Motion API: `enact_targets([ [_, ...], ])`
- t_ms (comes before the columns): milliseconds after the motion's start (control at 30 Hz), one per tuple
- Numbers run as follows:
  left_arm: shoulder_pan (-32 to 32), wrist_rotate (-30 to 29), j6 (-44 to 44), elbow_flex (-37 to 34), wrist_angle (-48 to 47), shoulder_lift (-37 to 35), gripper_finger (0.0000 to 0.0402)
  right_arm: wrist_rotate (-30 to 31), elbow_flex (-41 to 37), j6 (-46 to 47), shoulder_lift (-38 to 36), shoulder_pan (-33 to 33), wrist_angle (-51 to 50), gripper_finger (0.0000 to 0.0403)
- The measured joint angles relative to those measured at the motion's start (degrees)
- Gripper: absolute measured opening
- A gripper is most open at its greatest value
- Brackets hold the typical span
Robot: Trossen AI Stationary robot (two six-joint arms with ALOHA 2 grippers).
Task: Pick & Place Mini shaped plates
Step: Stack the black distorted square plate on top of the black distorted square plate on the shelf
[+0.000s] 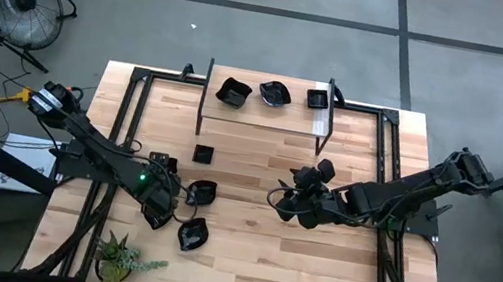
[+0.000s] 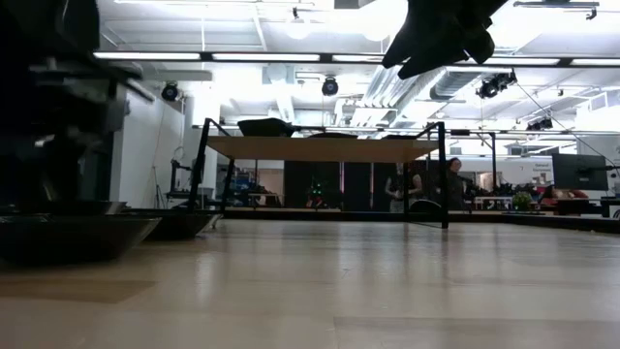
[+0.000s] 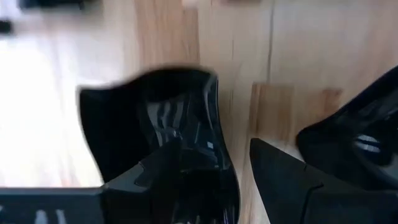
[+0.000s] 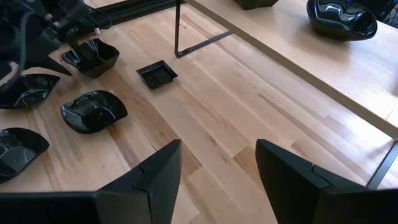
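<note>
The left gripper point(image 1: 162, 216) reaches low over the wooden worktop point(image 1: 254, 253), jaws spread around the rim of a glossy black plate point(image 3: 168, 134), not yet closed. The right gripper point(image 1: 295, 201) hovers mid-worktop, jaws spread, empty. Three plates point(image 1: 274, 94) sit on the raised shelf point(image 1: 266, 113). No writing is legible.

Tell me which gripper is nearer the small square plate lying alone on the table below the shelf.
Left. The left gripper sits just below the small square plate; the right gripper is farther off, across the table.
</note>
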Motion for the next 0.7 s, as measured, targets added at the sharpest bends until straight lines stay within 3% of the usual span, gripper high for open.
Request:
enact_targets([
  [467,0.0,-1.9,-2.2,-1.1,1.3,-0.6,0.0183,0.0,0.0,0.3,0.0,0.0,0.0,0.0200],
  [700,0.0,-1.7,-2.6,-1.1,1.6,-0.6,0.0126,0.0,0.0,0.4,0.0,0.0,0.0,0.0201],
])
